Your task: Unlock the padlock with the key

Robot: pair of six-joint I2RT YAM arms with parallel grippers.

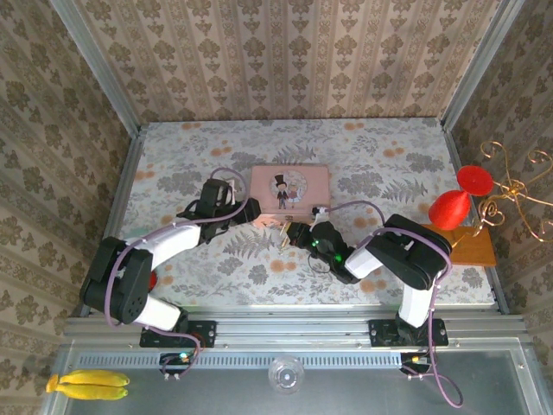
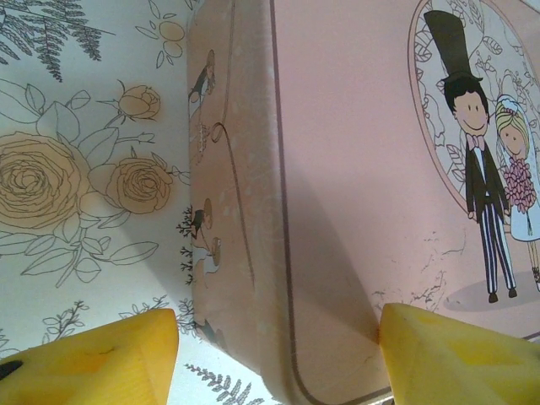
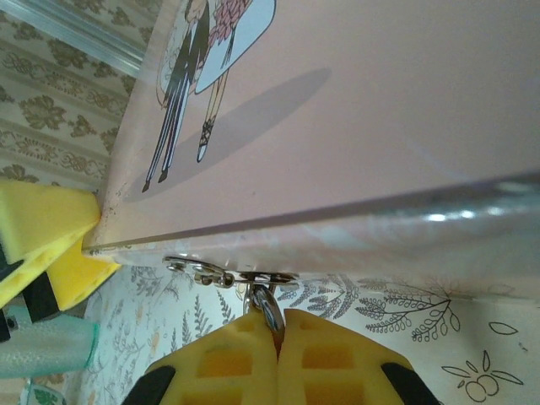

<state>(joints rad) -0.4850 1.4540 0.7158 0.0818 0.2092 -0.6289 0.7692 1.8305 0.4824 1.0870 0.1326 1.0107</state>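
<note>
Hanging padlock (image 3: 266,305): on the hasp (image 3: 221,273) at the near wall of the pink tin (image 3: 354,110), at about that wall's middle; only its silvery shackle loop shows.
Right gripper (image 3: 277,327): fingers pressed together on the padlock just under the hasp; whether the key sits between the pads cannot be told.
Left gripper (image 2: 274,363): jaws apart, bracketing the tin's near-left corner, one finger touching the lid, gripping nothing.
Doing it well: probably a gentle twist in line with the lock, with no tug nearward.
Risk: the tin may slide, so brace it with the left fingers first.
</note>
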